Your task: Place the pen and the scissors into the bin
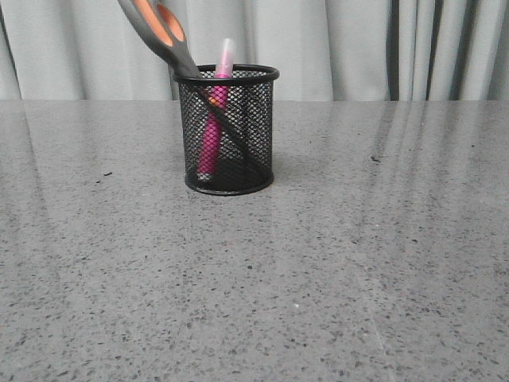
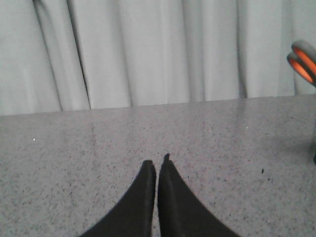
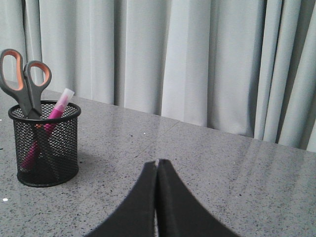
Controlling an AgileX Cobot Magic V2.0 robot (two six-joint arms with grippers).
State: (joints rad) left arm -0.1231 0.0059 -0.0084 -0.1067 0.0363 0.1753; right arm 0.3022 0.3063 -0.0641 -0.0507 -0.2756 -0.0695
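The black wire-mesh bin (image 1: 258, 131) stands upright on the grey table. The magenta-pink pen (image 1: 211, 135) stands inside it, its pale cap above the rim. The scissors (image 1: 163, 36) lean inside it too, blades down, their grey and orange handles sticking out up and to the left. The bin (image 3: 64, 153), pen (image 3: 58, 107) and scissors (image 3: 22, 81) also show in the right wrist view. The scissors' handles (image 2: 303, 60) show at the edge of the left wrist view. My left gripper (image 2: 157, 165) is shut and empty above bare table. My right gripper (image 3: 157, 163) is shut and empty, apart from the bin.
A grey speckled table (image 1: 358, 263) fills the front view. Pale pleated curtains (image 1: 350, 48) hang behind its far edge. Neither arm shows in the front view.
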